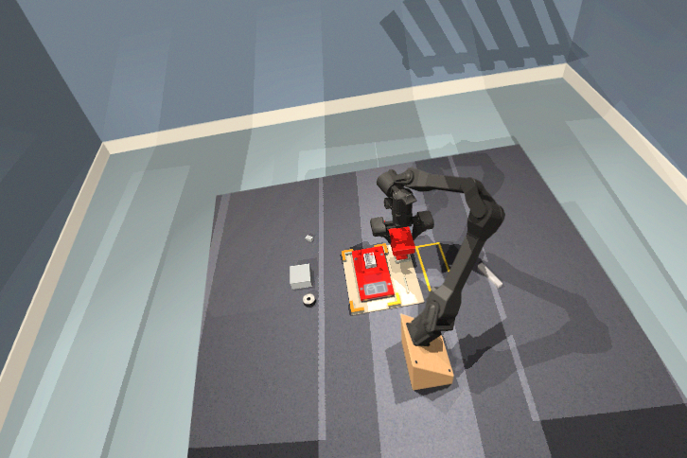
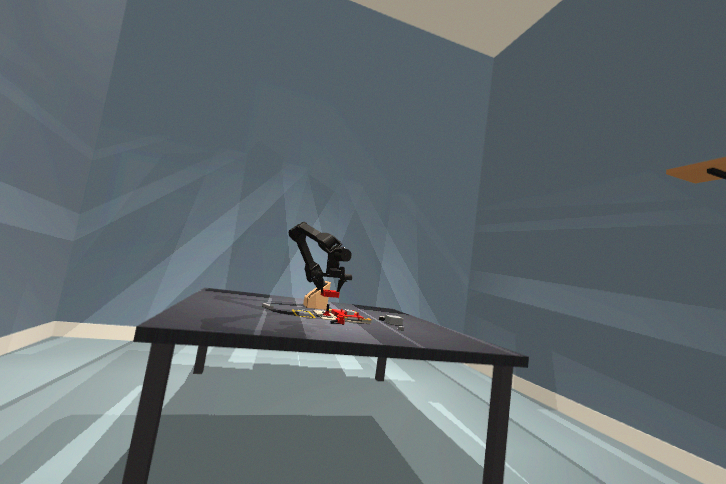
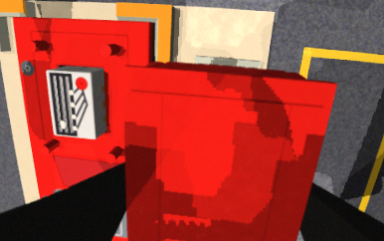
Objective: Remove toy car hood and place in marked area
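Note:
My gripper (image 1: 401, 233) (image 3: 214, 179) is shut on the red hood (image 1: 402, 245) (image 2: 331, 293) (image 3: 199, 154), one dark finger at each side. The hood hangs above the right part of the cream board (image 1: 414, 295) (image 3: 224, 30), clear of the car in the exterior view. The red toy car (image 1: 377, 275) (image 3: 80, 27) sits on the board, to the left of the hood, with its white and grey engine block (image 1: 369, 260) (image 3: 75, 102) uncovered. The yellow outline (image 1: 423, 268) (image 3: 343, 54) of the marked area is to the right of the board; the arm hides part of it in the top view.
Orange corner pieces (image 1: 357, 308) (image 3: 166, 30) stand around the car. To the left lie a grey box (image 1: 300, 276) (image 2: 394, 320), a white ring (image 1: 304, 299) and a small white piece (image 1: 308, 237). A white bar (image 1: 491, 275) lies beyond the outline. The arm stands on a wooden base (image 1: 430, 367).

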Robot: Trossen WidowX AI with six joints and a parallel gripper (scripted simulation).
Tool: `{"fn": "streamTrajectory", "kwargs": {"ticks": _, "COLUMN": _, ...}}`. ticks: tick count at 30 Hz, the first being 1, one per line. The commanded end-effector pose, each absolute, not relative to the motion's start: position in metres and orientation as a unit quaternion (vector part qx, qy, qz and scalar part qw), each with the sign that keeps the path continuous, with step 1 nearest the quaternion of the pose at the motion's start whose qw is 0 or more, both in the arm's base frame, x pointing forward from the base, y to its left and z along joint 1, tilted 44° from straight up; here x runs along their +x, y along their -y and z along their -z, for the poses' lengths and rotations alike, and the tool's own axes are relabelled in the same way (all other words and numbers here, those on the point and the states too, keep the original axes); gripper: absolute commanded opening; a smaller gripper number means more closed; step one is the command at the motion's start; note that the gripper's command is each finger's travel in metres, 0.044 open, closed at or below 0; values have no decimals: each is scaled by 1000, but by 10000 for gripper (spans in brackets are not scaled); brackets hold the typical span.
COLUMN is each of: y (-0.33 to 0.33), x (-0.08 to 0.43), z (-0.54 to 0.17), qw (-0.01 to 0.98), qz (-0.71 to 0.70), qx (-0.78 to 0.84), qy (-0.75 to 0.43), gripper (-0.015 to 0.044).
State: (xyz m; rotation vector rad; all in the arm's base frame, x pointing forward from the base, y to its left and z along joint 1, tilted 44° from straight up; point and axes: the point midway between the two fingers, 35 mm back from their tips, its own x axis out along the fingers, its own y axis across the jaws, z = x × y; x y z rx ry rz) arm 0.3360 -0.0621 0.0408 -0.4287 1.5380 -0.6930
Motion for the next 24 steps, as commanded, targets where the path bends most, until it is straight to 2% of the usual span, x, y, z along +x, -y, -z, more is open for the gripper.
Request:
{"fn": "streamTrajectory", "kwargs": {"ticks": 1, "y": 76, "x": 327, "z": -55, "qw": 642, "qz": 304, "qx": -194, "qy": -676, "gripper": 0}}
{"fn": "streamTrajectory", "kwargs": {"ticks": 17, "y": 127, "x": 287, "z": -108, "qw": 638, "qz": 312, "qx": -205, "qy": -673, "gripper": 0}}
{"fn": "streamTrajectory", "kwargs": {"ticks": 24, "y": 130, "x": 285, "z": -109, "qw": 638, "qz": 313, "qx": -206, "qy": -673, "gripper": 0}}
